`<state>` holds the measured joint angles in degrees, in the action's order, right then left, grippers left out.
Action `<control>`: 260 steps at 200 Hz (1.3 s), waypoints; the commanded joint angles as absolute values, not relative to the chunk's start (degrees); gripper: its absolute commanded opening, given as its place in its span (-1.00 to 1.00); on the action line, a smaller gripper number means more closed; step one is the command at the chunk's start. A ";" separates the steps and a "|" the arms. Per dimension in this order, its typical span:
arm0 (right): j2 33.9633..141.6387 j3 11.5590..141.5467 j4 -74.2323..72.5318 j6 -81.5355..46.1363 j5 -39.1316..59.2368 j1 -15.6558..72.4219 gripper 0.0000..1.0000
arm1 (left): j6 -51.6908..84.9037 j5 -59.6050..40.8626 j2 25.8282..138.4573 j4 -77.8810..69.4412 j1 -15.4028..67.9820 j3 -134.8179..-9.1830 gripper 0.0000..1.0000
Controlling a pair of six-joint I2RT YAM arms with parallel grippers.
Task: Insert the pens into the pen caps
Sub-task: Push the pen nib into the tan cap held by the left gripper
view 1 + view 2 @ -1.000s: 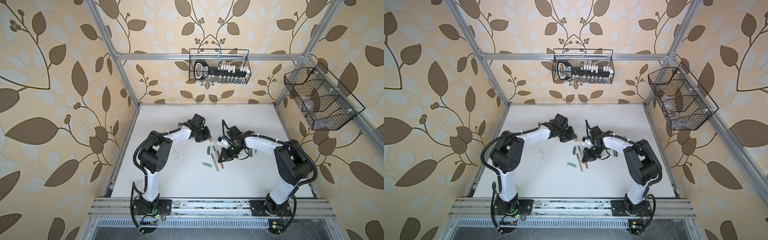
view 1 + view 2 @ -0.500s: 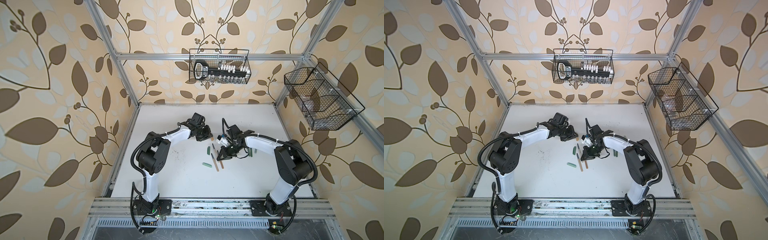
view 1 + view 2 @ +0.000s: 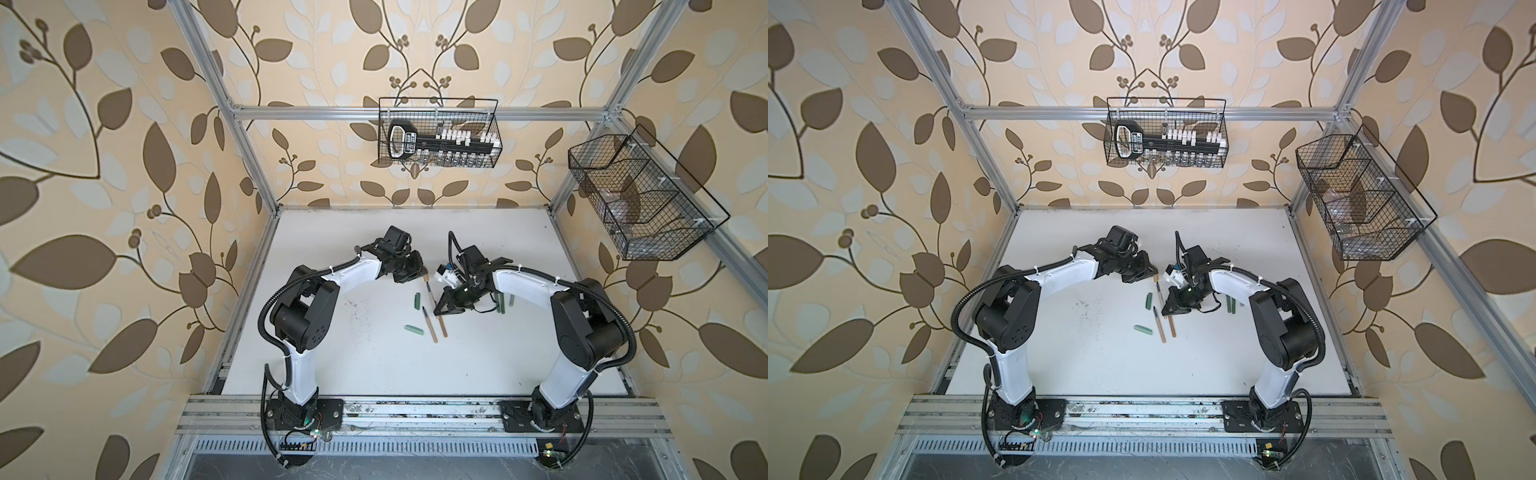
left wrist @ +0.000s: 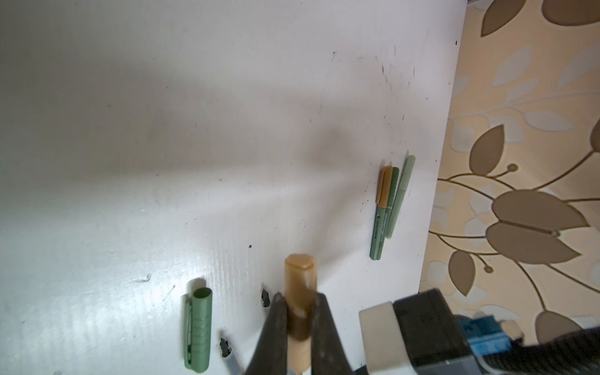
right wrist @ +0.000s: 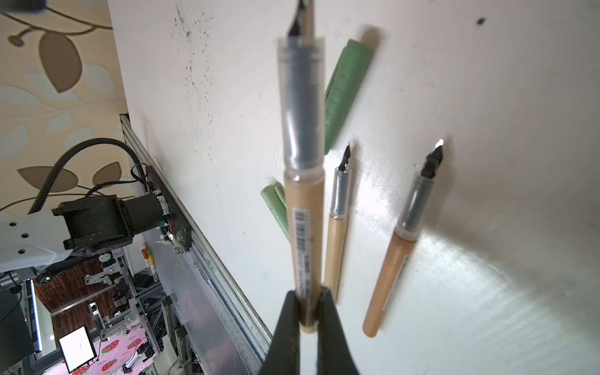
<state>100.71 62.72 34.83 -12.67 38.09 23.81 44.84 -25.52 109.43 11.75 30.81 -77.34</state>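
My left gripper (image 4: 300,308) is shut on a tan pen cap (image 4: 300,285), rounded end pointing away; in both top views the left gripper (image 3: 420,272) (image 3: 1152,272) holds it over mid-table. My right gripper (image 5: 306,311) is shut on the rear end of a tan pen (image 5: 303,194). Its dark tip reaches close to the cap; I cannot tell whether they touch. In a top view the right gripper (image 3: 437,311) sits just right of the cap. Two more tan pens (image 5: 337,227) (image 5: 399,246) lie uncapped on the table, beside a dark green cap (image 5: 345,94) and a mint cap (image 5: 276,207).
Three capped pens (image 4: 386,207) lie side by side near the right arm, seen in a top view as green pens (image 3: 500,303). The white table (image 3: 374,365) carries dark ink specks. Wire baskets (image 3: 438,133) (image 3: 640,199) hang on the back and right walls.
Both grippers keep their grips and stay almost in place. The left arm's elbow has drifted slightly to the left.
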 commanded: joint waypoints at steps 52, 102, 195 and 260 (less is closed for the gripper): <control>101.25 64.41 34.80 -12.48 39.73 23.36 -0.93 | 42.63 -25.84 105.57 10.19 31.40 -76.20 -0.89; 101.30 64.66 35.02 -12.27 39.99 23.28 -0.93 | 42.52 -26.07 105.56 9.45 31.65 -76.03 -0.89; 100.04 63.01 34.98 -12.17 40.53 23.82 -0.94 | 42.65 -22.68 105.51 8.34 31.59 -77.97 -0.89; 100.37 64.01 34.63 -12.52 40.43 22.96 -0.94 | 42.00 -23.81 104.16 7.66 31.66 -75.75 -0.89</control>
